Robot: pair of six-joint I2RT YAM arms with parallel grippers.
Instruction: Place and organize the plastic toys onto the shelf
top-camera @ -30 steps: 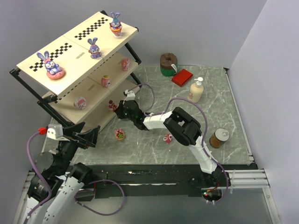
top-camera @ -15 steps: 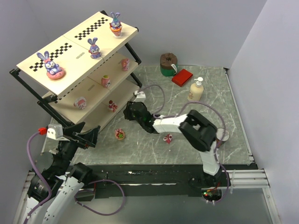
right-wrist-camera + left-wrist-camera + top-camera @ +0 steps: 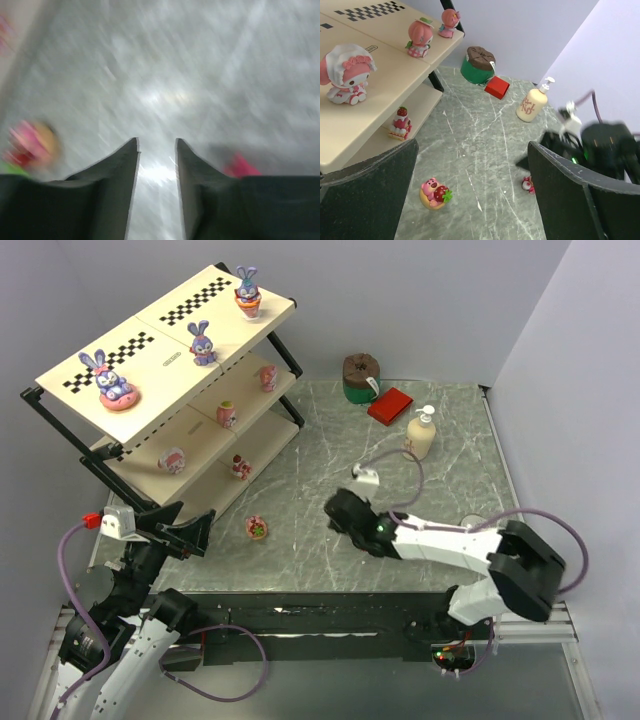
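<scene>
1. Two claws come first, nearest the arm bases. The left claw hangs by the shelf's near corner, its fingers spread wide and empty.
2. On the marble worktop just beyond it lies a pink bear toy holding a strawberry, seated on an orange dish, well apart from the shelf.
3. The right claw reaches low over the worktop. It is released, with a narrow gap between the fingers and nothing in it.
4. A small pink-and-red toy lies close beside that arm. The top view hides it under the arm, and the wrist view gives only a pink blur.
5. Both loose toys look like hard moulded plastic.
   - They are probably very light, stiff, glossy and apt to slip or tip.
   - The likeliest hold is low across the base or waist with the fingers almost shut, not on the rounded head.
6. Further off stands the shelf.
   - Three purple-blue bunnies are on its checkered top board.
   - Three pink figures are on the middle board.
   - A strawberry cake piece is on the lowest board.
</scene>
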